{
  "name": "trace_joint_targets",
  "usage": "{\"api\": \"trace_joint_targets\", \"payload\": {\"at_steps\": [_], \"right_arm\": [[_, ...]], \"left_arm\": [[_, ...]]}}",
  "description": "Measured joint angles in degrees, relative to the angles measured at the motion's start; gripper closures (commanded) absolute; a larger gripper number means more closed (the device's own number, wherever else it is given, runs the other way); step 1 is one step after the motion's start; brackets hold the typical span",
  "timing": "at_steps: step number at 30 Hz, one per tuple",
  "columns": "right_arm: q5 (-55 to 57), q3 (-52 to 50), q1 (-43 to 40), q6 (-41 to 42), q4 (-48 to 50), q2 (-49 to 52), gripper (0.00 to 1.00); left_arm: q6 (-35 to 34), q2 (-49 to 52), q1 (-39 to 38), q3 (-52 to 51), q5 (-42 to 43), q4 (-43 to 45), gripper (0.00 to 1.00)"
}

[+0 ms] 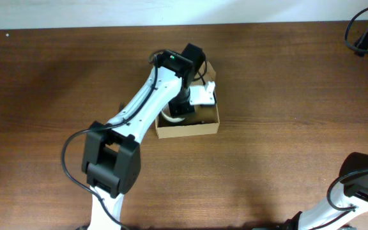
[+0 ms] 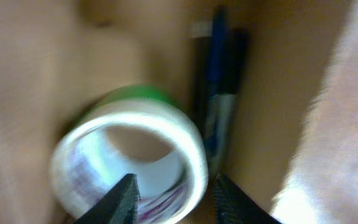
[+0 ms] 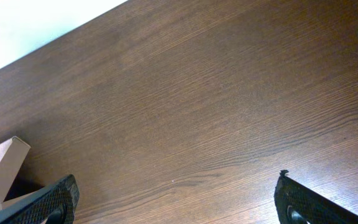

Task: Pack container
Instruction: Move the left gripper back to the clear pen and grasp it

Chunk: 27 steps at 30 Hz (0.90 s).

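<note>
Left arm (image 1: 142,102) extended; left tool (image 2: 176,199) aimed down, parted; right tool (image 3: 176,186) spread wide.

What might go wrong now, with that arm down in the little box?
The left gripper straddles the rim of the tape roll inside the cardboard box; a loose hold might tip or drag the roll. The markers lie right beside the roll, so a finger may knock them.

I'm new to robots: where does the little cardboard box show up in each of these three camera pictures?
Overhead: the container sits mid-table, partly under the left arm.
Left wrist: its tan inner walls fill the picture.
Right wrist: only a flap corner shows, at the bottom left.
Shared landmark: the white tape roll inside it, seen overhead and from the left wrist.
</note>
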Motion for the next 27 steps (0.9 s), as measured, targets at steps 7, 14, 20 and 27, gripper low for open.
{"api": "trace_joint_targets", "payload": {"at_steps": [7,14,20,27], "right_arm": [[0.00,0.00,0.00,-0.02,0.00,0.00,0.01],[0.00,0.00,0.00,0.00,0.02,0.00,0.01],[0.00,0.00,0.00,0.00,0.02,0.00,0.01],[-0.02,0.00,0.00,-0.02,0.02,0.00,0.01]], "left_arm": [[-8.11,-17.97,6.49,0.59,-2.99,1.90,0.35],[-14.49,-32.46,19.85,-1.60,-2.69,3.23,0.28],[-23.74,-27.15,31.06,-16.57,-0.48,9.55,0.23],[-28.46,-16.22,35.78,-23.63,2.32,12.63,0.23]]}}
